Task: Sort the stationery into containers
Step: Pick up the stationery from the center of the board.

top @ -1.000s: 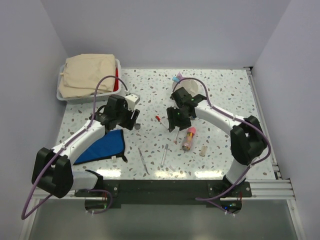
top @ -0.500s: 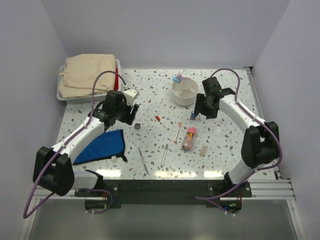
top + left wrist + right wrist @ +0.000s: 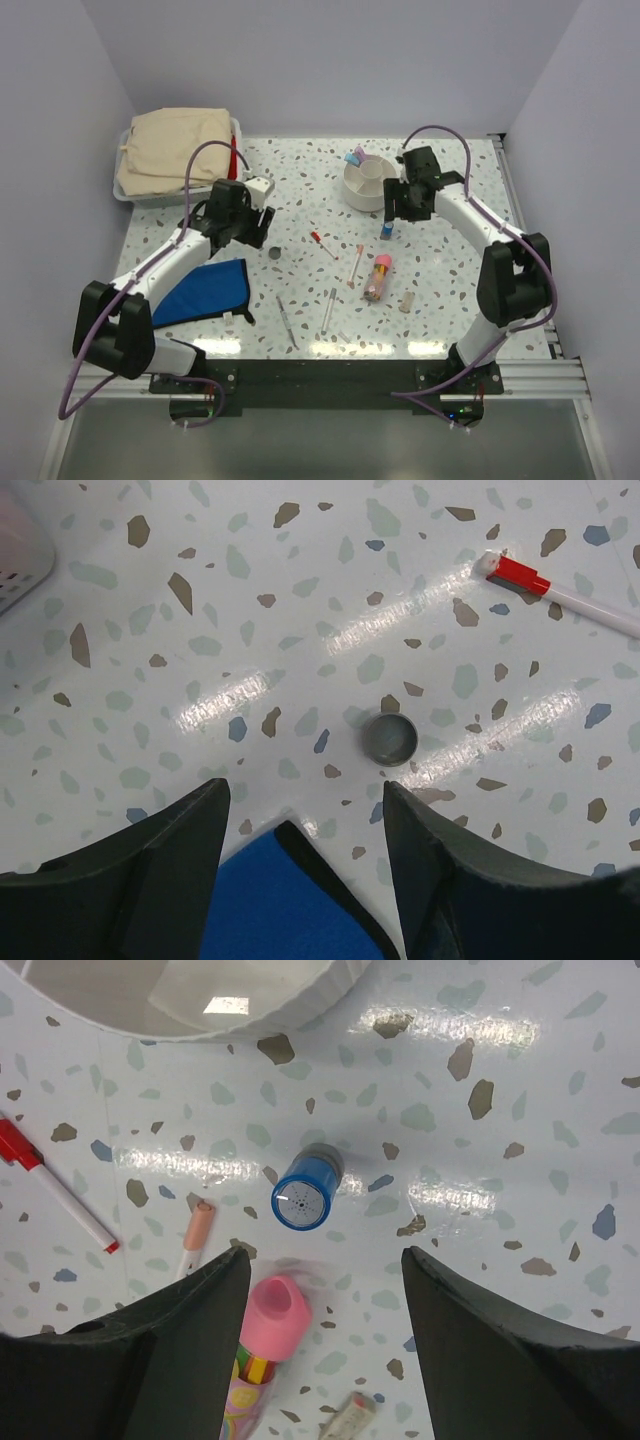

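Speckled tabletop [image 3: 300, 180]: blue-capped stick [image 3: 307, 1200] upright under open right gripper [image 3: 325, 1260], beside white cup [image 3: 200, 1000]; left gripper [image 3: 305, 790] open

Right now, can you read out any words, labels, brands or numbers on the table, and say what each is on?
None can be read.
The pink-capped tube carries a colourful print, too blurred to read.
The blue cap shows only tiny dots, no letters.

Round white cup [image 3: 368, 185]: far centre, upright, pink and blue pieces at its far rim.
Shallow white bin [image 3: 122, 192]: far left.
Blue-capped stick [image 3: 305, 1196]: upright, just near of the cup.
Pink-capped tube [image 3: 377, 277], beige eraser [image 3: 406, 302], red-capped pen [image 3: 322, 241], slim silver pen [image 3: 287, 320]: lying flat, loose, mid-table.
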Available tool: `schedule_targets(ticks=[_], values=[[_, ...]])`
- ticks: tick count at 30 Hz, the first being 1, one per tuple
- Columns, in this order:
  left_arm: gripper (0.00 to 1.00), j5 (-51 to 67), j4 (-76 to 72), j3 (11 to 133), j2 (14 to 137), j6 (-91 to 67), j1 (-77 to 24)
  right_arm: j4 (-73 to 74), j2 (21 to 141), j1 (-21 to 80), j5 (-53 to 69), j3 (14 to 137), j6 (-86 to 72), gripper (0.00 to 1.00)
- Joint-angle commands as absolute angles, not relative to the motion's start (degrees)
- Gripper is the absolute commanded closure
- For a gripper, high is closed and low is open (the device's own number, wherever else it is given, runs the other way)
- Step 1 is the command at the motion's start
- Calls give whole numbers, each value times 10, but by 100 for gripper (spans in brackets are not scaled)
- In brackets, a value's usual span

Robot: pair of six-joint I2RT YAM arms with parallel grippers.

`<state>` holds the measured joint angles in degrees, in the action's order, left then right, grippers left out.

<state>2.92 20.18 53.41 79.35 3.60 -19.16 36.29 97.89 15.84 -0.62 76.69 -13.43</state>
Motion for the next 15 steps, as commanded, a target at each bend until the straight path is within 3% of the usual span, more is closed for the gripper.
schedule_targets(ticks=[1, 4, 15], values=[[32, 39, 177, 565, 802, 32, -178, 429, 925, 152, -15, 756, -145, 34], [32, 33, 177, 574, 809, 33, -171, 472, 876, 140, 25, 695, -245, 39], [32, 34, 190, 583, 818, 37, -166, 497, 861, 156, 2, 599, -331, 51]])
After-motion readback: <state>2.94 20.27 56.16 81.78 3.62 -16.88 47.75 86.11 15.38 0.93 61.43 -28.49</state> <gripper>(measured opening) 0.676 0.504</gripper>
